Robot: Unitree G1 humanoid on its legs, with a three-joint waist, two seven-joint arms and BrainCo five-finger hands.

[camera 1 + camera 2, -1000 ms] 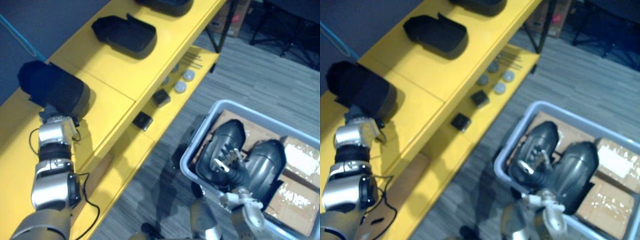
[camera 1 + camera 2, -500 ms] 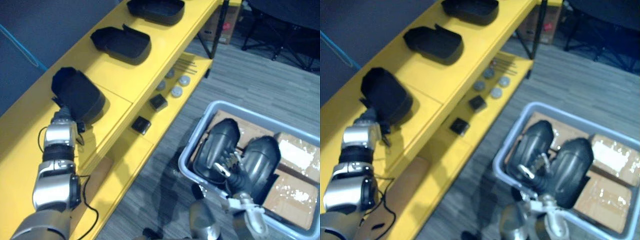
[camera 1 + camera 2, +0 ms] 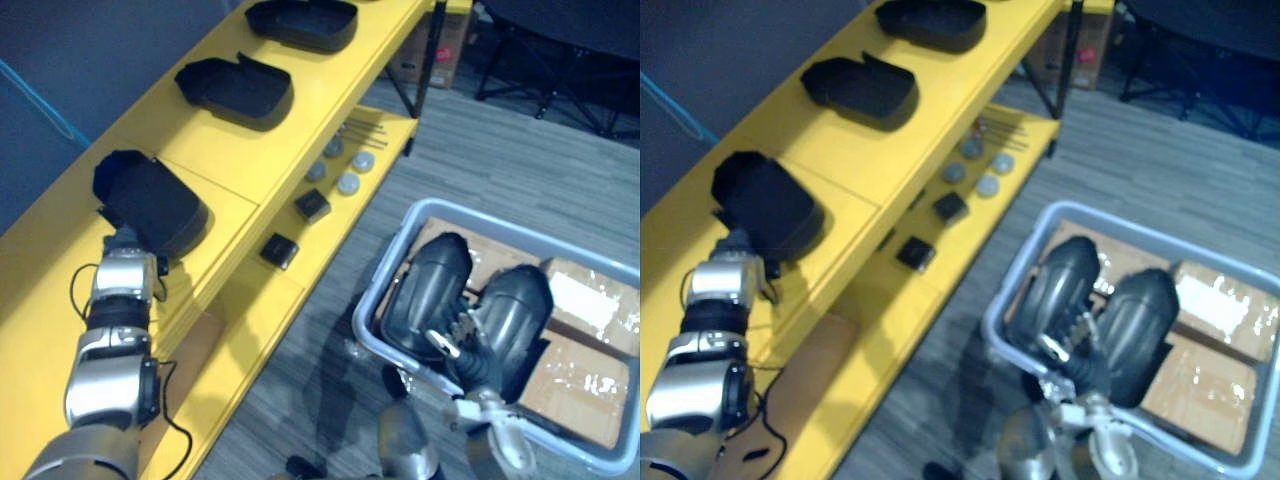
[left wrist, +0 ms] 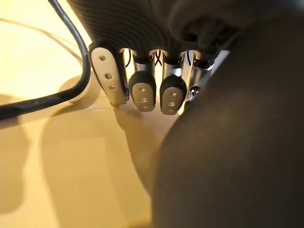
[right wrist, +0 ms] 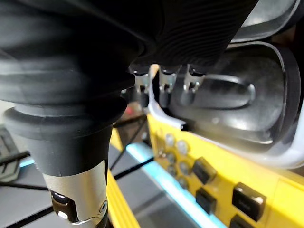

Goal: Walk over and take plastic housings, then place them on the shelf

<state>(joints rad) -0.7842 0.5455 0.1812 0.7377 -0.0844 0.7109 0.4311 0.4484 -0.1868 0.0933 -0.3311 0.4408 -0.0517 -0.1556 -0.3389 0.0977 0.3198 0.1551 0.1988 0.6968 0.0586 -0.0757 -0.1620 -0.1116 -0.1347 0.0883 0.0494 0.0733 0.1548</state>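
Left eye view is showing me one black housing (image 3: 150, 205) lying on the yellow shelf (image 3: 300, 110), its long axis running crosswise from the shelf's back toward its front edge. My left hand (image 4: 142, 90) is sitting right against its near end, and I cannot tell whether it is gripping. Two more housings (image 3: 235, 88) are resting farther along the same top, so I am counting three there. Another two housings (image 3: 425, 290) are lying side by side in the grey bin (image 3: 372, 325) over cardboard boxes (image 3: 590, 300). My right hand (image 3: 450, 340) is held open above them. Several round discs (image 3: 347, 184) and small black blocks (image 3: 313, 205) are sitting on the lower level.
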